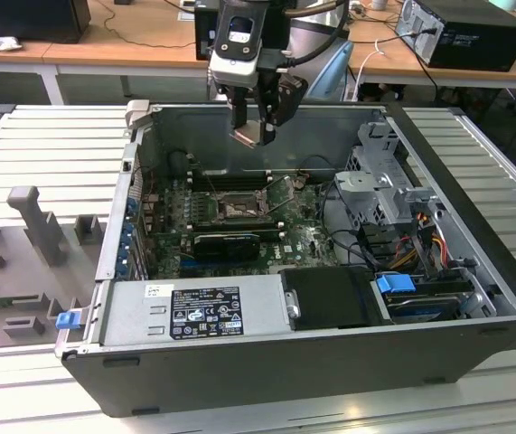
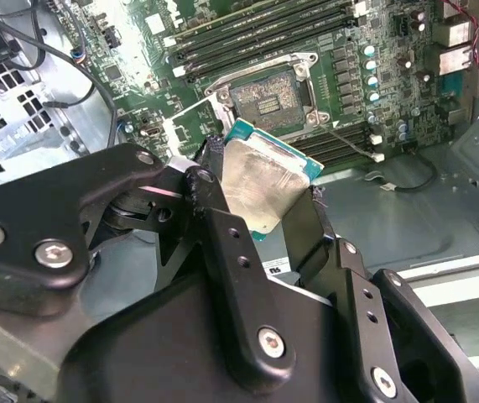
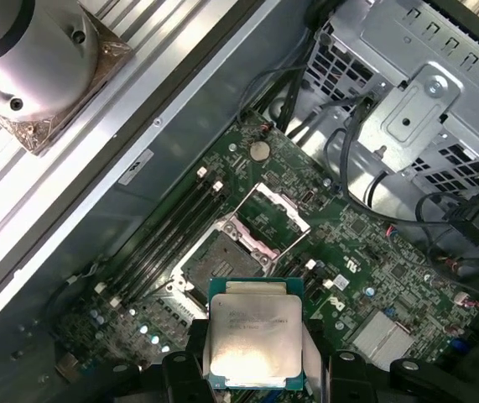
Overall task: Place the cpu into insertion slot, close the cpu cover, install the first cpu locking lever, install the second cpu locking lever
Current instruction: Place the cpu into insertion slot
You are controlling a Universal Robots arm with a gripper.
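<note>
My gripper (image 1: 256, 127) hangs above the open computer case, shut on the cpu (image 1: 253, 136), a flat square chip with a silvery face. In both wrist views the cpu (image 2: 257, 180) (image 3: 254, 336) sits between the two black fingers (image 2: 222, 227), well clear of the board. The insertion slot (image 3: 216, 260) (image 2: 264, 92) (image 1: 237, 209) lies below on the green circuit board with its dark pin field bare. The cpu cover (image 3: 289, 206), a silver frame with a square window, stands swung open beside the slot.
Long black memory slots (image 2: 256, 34) flank the slot. A metal drive cage (image 1: 379, 181) with cables fills the exterior view's right, and a power supply (image 1: 194, 312) lies along the near side. Case walls (image 1: 267, 122) ring the board. A grey fixture (image 1: 36, 226) stands outside, at the exterior view's left.
</note>
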